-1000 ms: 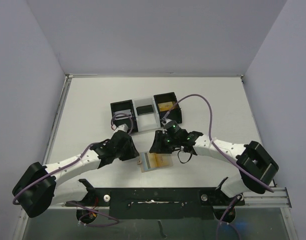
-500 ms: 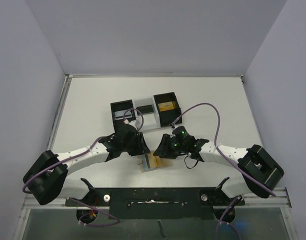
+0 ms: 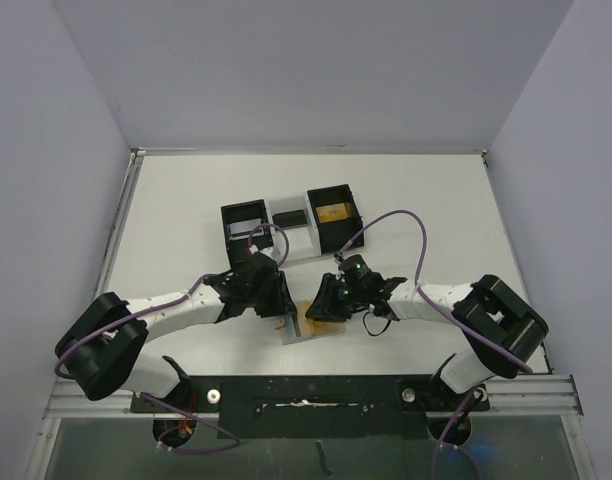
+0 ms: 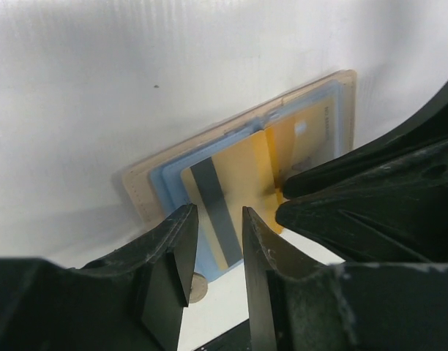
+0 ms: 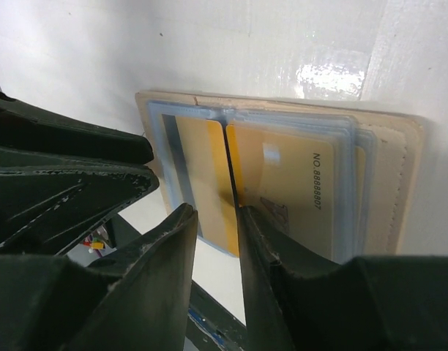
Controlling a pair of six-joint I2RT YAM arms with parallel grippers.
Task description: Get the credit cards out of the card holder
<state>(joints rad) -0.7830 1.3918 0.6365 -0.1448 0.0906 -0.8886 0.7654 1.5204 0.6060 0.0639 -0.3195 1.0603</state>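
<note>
Flanking the opened card holder (image 3: 313, 324), flat on the counter (image 3: 186, 200): left tool (image 4: 218, 216) at its striped-card end, right tool (image 5: 215, 213) over its centre fold, both narrowly parted, gripping nothing, likely bracing it before prying credit cards (image 5: 282, 183) out.

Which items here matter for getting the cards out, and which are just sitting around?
Part of the job: card holder; credit cards tucked inside it.
Lying about: black-and-white three-compartment tray, farther back.
</note>
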